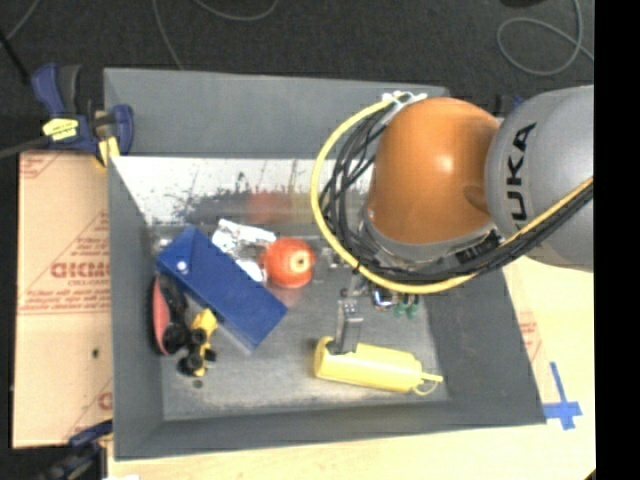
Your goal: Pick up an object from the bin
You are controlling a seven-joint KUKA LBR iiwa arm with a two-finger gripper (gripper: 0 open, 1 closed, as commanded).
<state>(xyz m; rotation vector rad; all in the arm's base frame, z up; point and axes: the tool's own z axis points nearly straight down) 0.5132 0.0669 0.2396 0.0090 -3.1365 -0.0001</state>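
Nearest us, the arm's orange cover (430, 173) hangs over the right half of the grey bin (480, 368). Below it the gripper (347, 340) stands at the left end of a long yellow plastic thing (375, 368) lying along the bin's near edge. We cannot tell whether the gripper is parted or closed. A blue box (222, 286) and a red ball (289, 263) lie leftward.
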